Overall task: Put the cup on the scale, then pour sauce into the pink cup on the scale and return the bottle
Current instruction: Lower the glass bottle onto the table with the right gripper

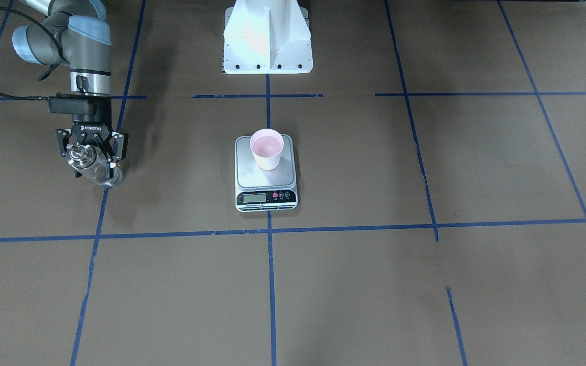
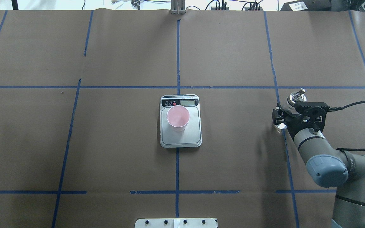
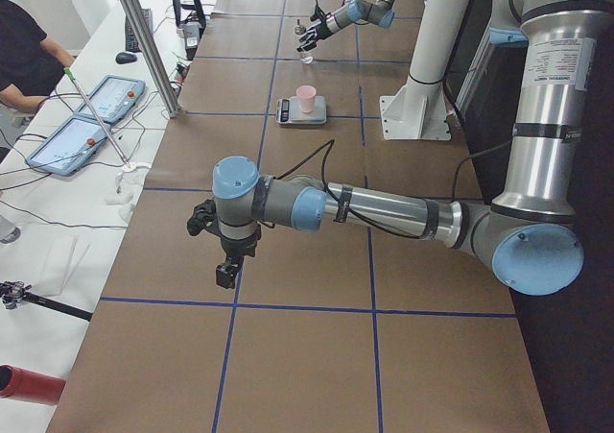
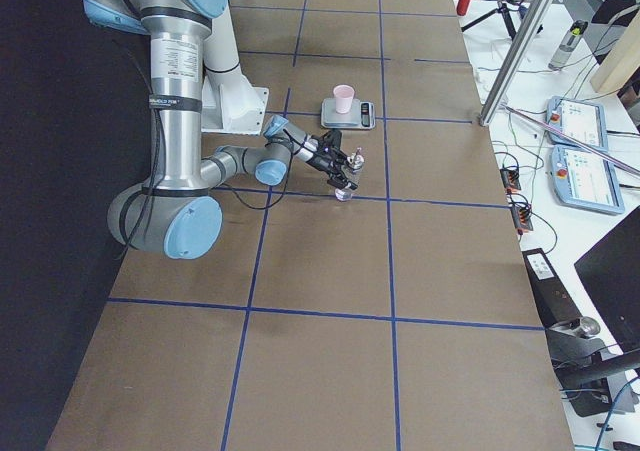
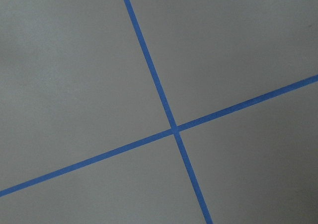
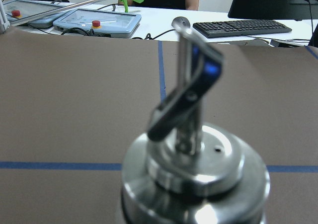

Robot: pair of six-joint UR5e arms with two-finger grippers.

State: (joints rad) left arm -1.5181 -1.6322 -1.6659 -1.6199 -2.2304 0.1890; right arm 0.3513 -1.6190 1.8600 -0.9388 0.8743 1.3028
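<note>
The pale pink cup (image 1: pixel 266 148) stands upright on the steel platform of the scale (image 1: pixel 252 178) at mid-table; it also shows in the overhead view (image 2: pixel 178 117). The clear glass bottle (image 1: pixel 80 155) with silver cap and spout is tilted, on the robot's right side. My right gripper (image 1: pixel 95 169) has its fingers around the bottle's body and is opening. The right wrist view is filled by the bottle's cap (image 6: pixel 194 164). My left gripper (image 3: pixel 227 270) hangs over bare table far to the left; I cannot tell whether it is open or shut. The sauce cannot be made out.
The white robot base mount (image 1: pixel 267 38) stands behind the scale. Blue tape lines (image 5: pixel 174 129) grid the brown table. Beyond the far edge are a desk with tablets (image 3: pixel 96 116), a keyboard (image 6: pixel 238 28) and a seated person (image 3: pixel 24 49).
</note>
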